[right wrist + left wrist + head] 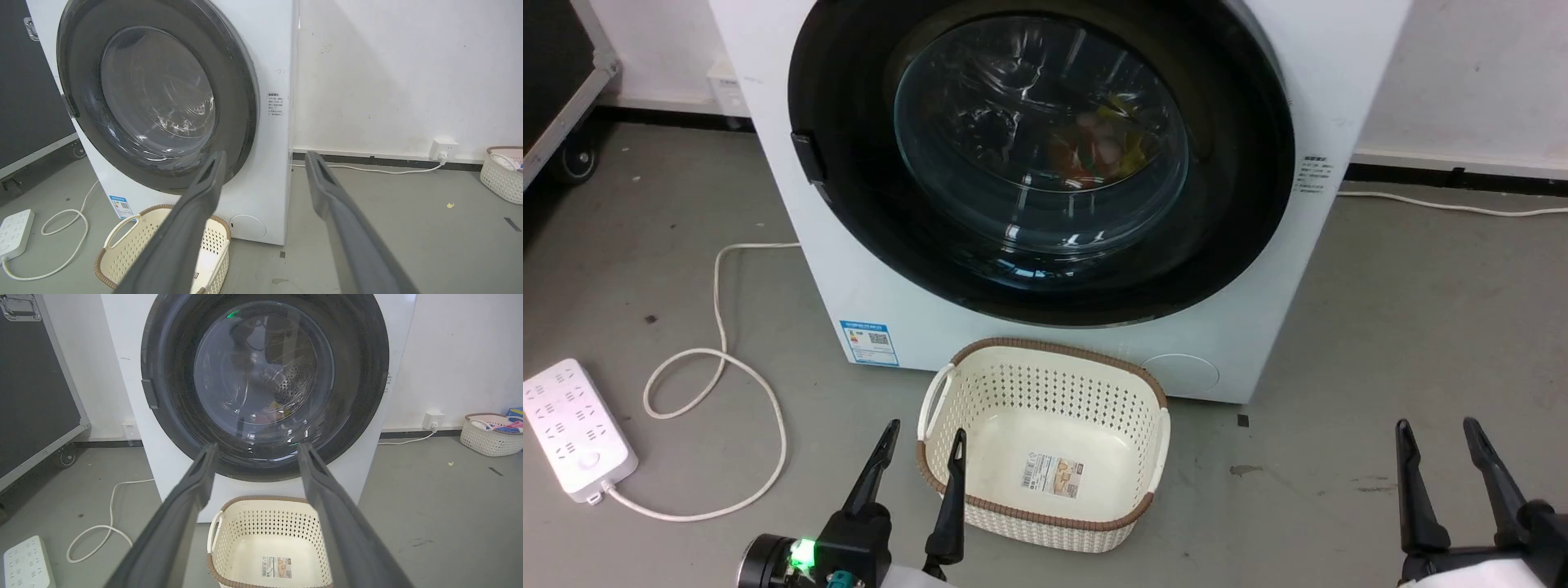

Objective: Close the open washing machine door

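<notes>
You're looking done here: washing machine door point(1045, 155) is sitting flush with the washer point(796, 261) — left gripper point(927, 429) and right gripper point(1436, 425) both hanging wide open, empty.

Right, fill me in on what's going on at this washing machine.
Nothing is being handled just now. The washing machine door looks shut, with colourful laundry behind its glass. The left gripper and the right gripper sit low in front, both open, holding nothing and clear of the door. A cream basket stands on the floor below the door.
</notes>
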### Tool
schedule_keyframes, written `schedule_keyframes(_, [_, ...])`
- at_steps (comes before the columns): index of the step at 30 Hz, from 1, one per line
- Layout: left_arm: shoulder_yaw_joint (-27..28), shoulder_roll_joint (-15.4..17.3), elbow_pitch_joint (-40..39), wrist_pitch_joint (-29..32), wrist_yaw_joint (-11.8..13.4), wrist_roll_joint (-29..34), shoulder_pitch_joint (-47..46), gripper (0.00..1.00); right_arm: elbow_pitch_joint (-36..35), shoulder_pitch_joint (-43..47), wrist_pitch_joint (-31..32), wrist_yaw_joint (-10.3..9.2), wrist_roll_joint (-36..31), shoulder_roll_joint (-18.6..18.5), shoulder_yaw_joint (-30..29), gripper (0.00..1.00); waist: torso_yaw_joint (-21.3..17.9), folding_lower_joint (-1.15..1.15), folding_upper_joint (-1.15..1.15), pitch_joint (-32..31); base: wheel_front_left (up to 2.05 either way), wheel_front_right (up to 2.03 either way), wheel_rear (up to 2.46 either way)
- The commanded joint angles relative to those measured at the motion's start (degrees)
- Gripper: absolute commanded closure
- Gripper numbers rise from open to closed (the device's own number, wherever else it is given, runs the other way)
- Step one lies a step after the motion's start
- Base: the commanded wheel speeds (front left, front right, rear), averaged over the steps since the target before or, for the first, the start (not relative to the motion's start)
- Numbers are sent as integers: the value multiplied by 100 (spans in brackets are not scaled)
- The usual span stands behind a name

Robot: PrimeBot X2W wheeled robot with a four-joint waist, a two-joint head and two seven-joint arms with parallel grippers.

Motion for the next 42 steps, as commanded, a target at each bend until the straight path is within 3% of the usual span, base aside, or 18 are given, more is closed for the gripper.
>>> schedule_keyframes(1, [25,25,36,-25,-24,33,3,0,-80,116,-24,5,-44,63,-23,0,-26,1,0,-13,0,0,0])
schedule_keyframes(7, [96,-26,112,-25,-49,-15,-10,0,-154,273,-24,5,-90,141,12,0,-73,1,0,-35,0,0,0])
schedule_keyframes(8, [93,-30,102,0,-33,-18,0,100,-118,189,0,0,-84,113,11,100,-73,1,0,-35,0,0,0])
schedule_keyframes(42, [437,-109,3,342,-151,135,-26,100,-139,43,338,1,-211,125,169,100,-81,1,0,-21,0,0,0])
